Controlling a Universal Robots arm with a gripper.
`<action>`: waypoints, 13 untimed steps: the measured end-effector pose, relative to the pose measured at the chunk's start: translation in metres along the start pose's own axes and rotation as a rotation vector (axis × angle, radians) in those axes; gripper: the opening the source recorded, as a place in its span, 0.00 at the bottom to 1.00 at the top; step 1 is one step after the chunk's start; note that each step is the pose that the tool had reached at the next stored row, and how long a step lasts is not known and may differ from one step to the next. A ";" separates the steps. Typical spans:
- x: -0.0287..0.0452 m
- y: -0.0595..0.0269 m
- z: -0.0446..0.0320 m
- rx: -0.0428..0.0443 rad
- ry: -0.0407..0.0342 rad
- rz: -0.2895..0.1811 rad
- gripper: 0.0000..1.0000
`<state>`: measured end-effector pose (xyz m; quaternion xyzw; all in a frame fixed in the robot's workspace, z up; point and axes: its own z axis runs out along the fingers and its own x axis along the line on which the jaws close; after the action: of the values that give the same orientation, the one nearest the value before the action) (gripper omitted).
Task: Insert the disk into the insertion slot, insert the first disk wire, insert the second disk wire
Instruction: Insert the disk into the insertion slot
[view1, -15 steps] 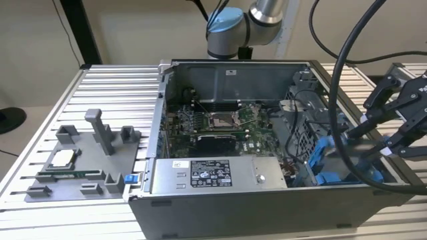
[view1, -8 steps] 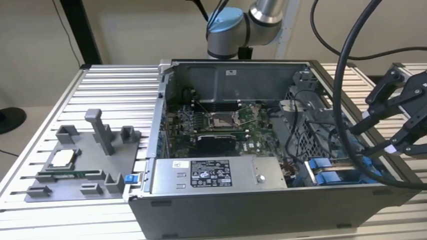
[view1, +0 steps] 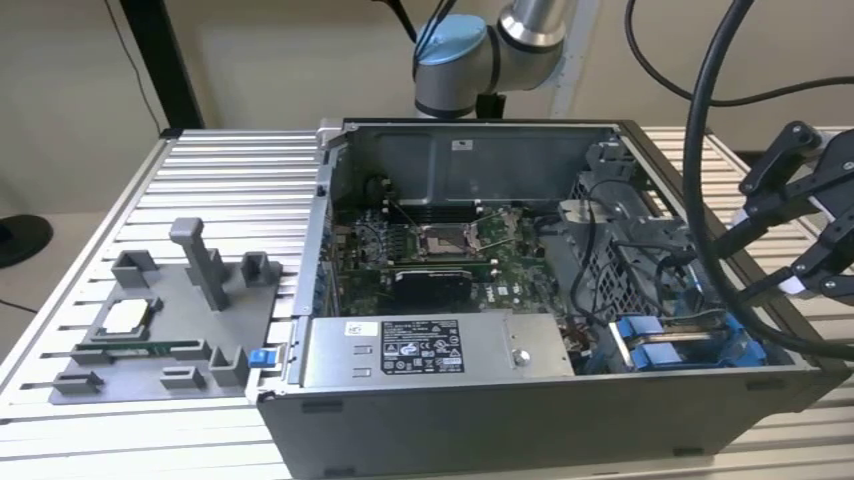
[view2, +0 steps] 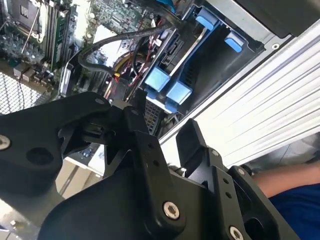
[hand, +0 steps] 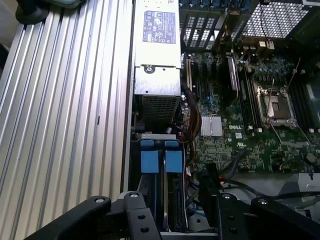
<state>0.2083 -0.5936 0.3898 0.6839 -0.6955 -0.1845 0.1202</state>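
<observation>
My gripper (view1: 807, 255) hangs open and empty over the exterior view's right side of the open computer case. Both wrist views show its black fingers (view2: 142, 112) (hand: 134, 205) spread apart above the insertion slot (view1: 687, 342). The slot (hand: 151, 161) is a bay with bright blue plastic tabs (view2: 157, 80) and dark inner walls. I cannot tell whether the disk lies inside it; no silver face shows. Black, red and yellow wires (view2: 117, 42) bunch beside the bay, and I cannot tell which are the disk wires.
A labelled grey power supply (view1: 414, 350) lies along the case's front beside the bay. The green motherboard (view1: 427, 250) fills the middle. Thick black hoses (view1: 707, 200) hang near my gripper. A grey fixture (view1: 160, 330) sits on the slatted table's left. A person's blue sleeve (view2: 292, 200) is close.
</observation>
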 end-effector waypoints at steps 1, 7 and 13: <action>0.0000 0.0001 -0.0002 -0.0001 0.0000 0.000 1.00; -0.0001 0.0002 -0.0005 0.0031 0.0004 0.000 1.00; -0.0002 0.0003 -0.0003 0.0934 0.0012 -0.010 1.00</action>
<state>0.2082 -0.5934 0.3902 0.6924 -0.6999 -0.1520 0.0876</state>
